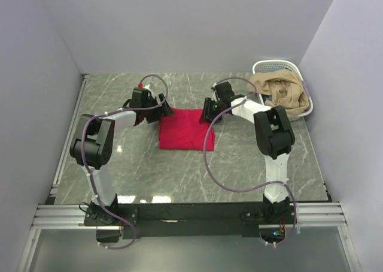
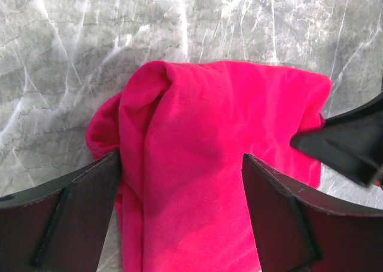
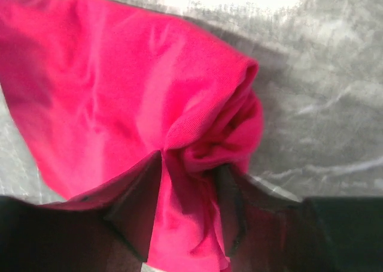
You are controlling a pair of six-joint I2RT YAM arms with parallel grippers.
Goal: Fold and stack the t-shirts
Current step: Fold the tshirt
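A crimson-red t-shirt [image 1: 182, 130] lies folded into a rough rectangle on the grey marble table. My left gripper [image 1: 160, 111] is at its far left corner. In the left wrist view the left gripper [image 2: 181, 158] stands wide open, its fingers straddling the t-shirt [image 2: 209, 134] with the cloth loose between them. My right gripper [image 1: 207, 115] is at the far right corner. In the right wrist view the right gripper [image 3: 191, 164] pinches a bunched fold of the t-shirt [image 3: 119, 92] between both fingers. A black finger [image 2: 350, 143] of the right gripper shows in the left wrist view.
A white lattice basket [image 1: 272, 65] stands at the back right, holding a heap of tan cloth [image 1: 281, 92]. Grey walls close in the table at the left, back and right. A metal rail [image 1: 69, 134] runs along the left edge.
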